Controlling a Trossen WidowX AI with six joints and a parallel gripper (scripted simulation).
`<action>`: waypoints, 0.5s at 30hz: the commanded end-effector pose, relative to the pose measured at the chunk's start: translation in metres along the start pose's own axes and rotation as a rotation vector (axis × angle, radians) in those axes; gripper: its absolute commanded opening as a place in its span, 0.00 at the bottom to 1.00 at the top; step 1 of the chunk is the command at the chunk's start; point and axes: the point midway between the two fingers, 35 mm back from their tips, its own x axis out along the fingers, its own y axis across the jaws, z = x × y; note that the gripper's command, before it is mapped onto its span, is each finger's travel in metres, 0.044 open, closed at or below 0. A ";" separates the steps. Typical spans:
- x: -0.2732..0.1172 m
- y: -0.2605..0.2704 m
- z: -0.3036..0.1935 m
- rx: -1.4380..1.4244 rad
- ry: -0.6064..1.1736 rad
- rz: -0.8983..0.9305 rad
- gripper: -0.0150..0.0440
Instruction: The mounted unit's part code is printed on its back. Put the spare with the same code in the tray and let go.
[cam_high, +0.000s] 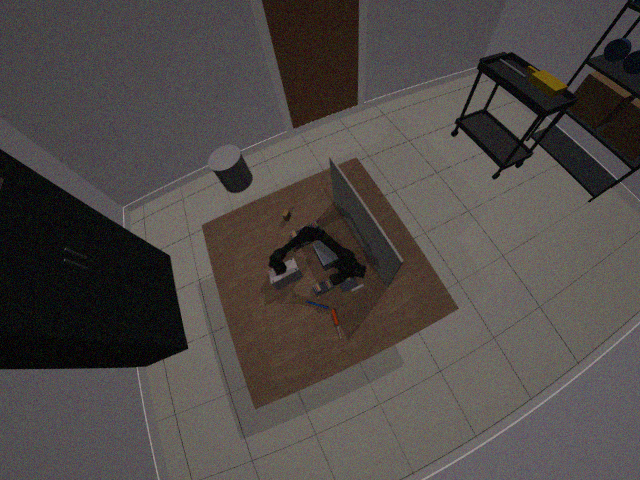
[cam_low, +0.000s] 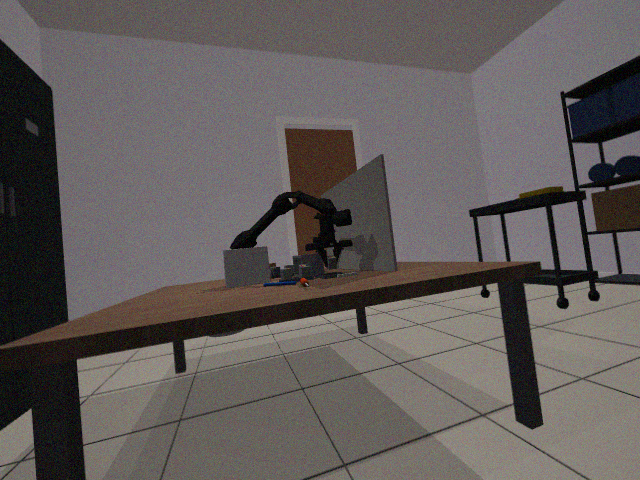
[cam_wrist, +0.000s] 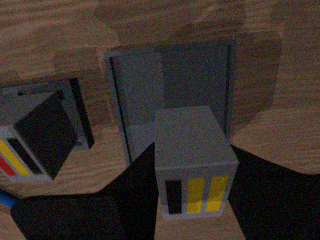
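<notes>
My gripper (cam_wrist: 183, 145) (cam_low: 330, 261) points down and is shut on a grey block-shaped spare (cam_wrist: 192, 137). The spare's near face shows a black stripe and two yellow stripes. In the wrist view it covers the near right part of the shallow grey tray (cam_wrist: 137, 85), whose visible floor holds nothing. In the exterior view the fingertips are low over the table; the exact gap below the spare cannot be told. Another spare (cam_wrist: 49, 135), with red, yellow and black stripes, sits in a dark holder (cam_wrist: 84, 112) left of the tray. I cannot make out the mounted unit or its code.
A tall grey panel (cam_high: 367, 232) (cam_low: 361, 222) stands beside the arm. A blue rod (cam_high: 316, 304) (cam_low: 279, 283) (cam_wrist: 7, 199) and an orange-handled tool (cam_high: 334, 316) (cam_low: 304, 282) lie on the table. The arm's base is on a grey box (cam_high: 287, 279) (cam_low: 246, 267).
</notes>
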 end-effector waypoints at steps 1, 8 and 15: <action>0.004 0.000 0.001 0.004 -0.004 -0.005 0.25; 0.009 0.001 0.001 0.004 -0.005 -0.005 0.25; 0.015 0.003 0.002 0.004 -0.006 -0.004 0.25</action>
